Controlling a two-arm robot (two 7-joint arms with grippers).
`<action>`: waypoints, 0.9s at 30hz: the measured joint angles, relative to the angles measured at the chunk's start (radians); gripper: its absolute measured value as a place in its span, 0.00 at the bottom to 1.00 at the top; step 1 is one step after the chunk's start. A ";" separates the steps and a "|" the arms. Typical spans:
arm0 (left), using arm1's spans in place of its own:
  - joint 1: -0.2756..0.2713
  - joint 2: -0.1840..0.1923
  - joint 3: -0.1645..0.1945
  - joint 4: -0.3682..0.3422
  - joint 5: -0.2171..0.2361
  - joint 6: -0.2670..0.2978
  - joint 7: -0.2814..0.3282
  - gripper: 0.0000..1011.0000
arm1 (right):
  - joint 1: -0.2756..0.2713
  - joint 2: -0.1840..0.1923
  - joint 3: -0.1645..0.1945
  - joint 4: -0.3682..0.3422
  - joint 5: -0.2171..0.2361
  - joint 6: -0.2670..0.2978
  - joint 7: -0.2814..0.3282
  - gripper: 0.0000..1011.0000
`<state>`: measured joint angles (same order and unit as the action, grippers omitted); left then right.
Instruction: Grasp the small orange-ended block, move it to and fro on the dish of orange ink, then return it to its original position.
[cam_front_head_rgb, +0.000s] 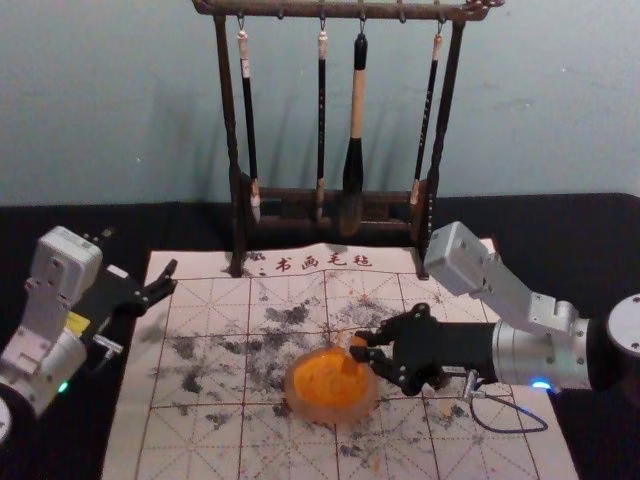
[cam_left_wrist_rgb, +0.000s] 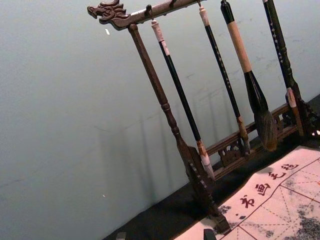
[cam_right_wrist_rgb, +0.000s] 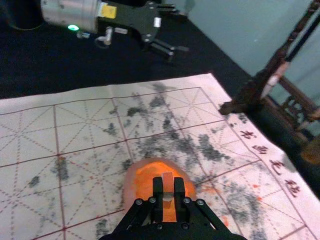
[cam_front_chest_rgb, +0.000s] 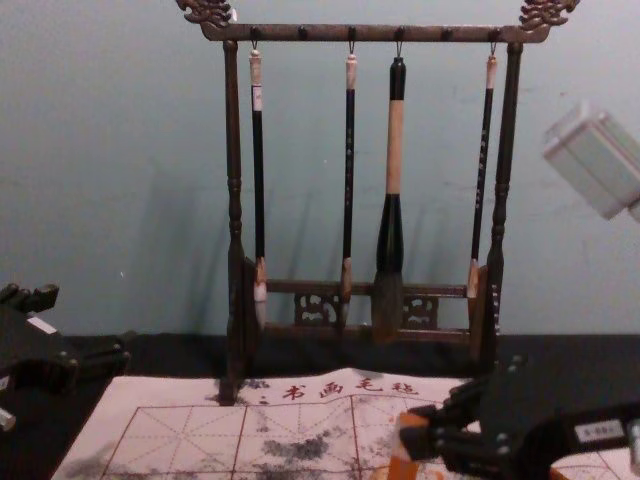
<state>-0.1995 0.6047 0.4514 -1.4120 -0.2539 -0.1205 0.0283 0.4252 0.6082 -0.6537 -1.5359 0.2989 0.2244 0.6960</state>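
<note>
My right gripper (cam_front_head_rgb: 366, 346) is at the upper right edge of the dish of orange ink (cam_front_head_rgb: 328, 385) in the head view. In the right wrist view, the right gripper (cam_right_wrist_rgb: 170, 192) is shut on the small block (cam_right_wrist_rgb: 168, 184), with the ink dish (cam_right_wrist_rgb: 145, 176) behind it. From the chest, the block (cam_front_chest_rgb: 404, 440) looks upright and orange, its lower end near the frame's bottom; whether it touches the ink I cannot tell. Over the mat's back left corner, my left gripper (cam_front_head_rgb: 174, 278) is parked open; its fingertips edge into the left wrist view.
A wooden rack (cam_front_head_rgb: 233, 130) with several hanging brushes stands at the back. The gridded mat (cam_front_head_rgb: 200, 440), marked with dark ink smudges, lies on the black table (cam_front_head_rgb: 60, 440) beneath the dish. A cable (cam_front_head_rgb: 520, 430) loops beside the right wrist.
</note>
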 joint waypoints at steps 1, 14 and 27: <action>0.000 0.000 0.000 0.000 0.000 0.000 0.000 0.99 | 0.003 0.001 -0.007 -0.002 -0.003 0.003 0.007 0.10; 0.000 0.000 0.000 0.000 0.000 0.000 0.000 0.99 | 0.027 -0.014 -0.049 0.011 -0.014 0.012 0.031 0.10; 0.000 0.000 0.000 0.000 0.000 0.000 0.000 0.99 | 0.053 -0.053 -0.074 0.064 -0.031 0.000 0.030 0.10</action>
<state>-0.1995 0.6047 0.4514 -1.4120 -0.2539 -0.1205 0.0283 0.4781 0.5554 -0.7279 -1.4715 0.2681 0.2247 0.7258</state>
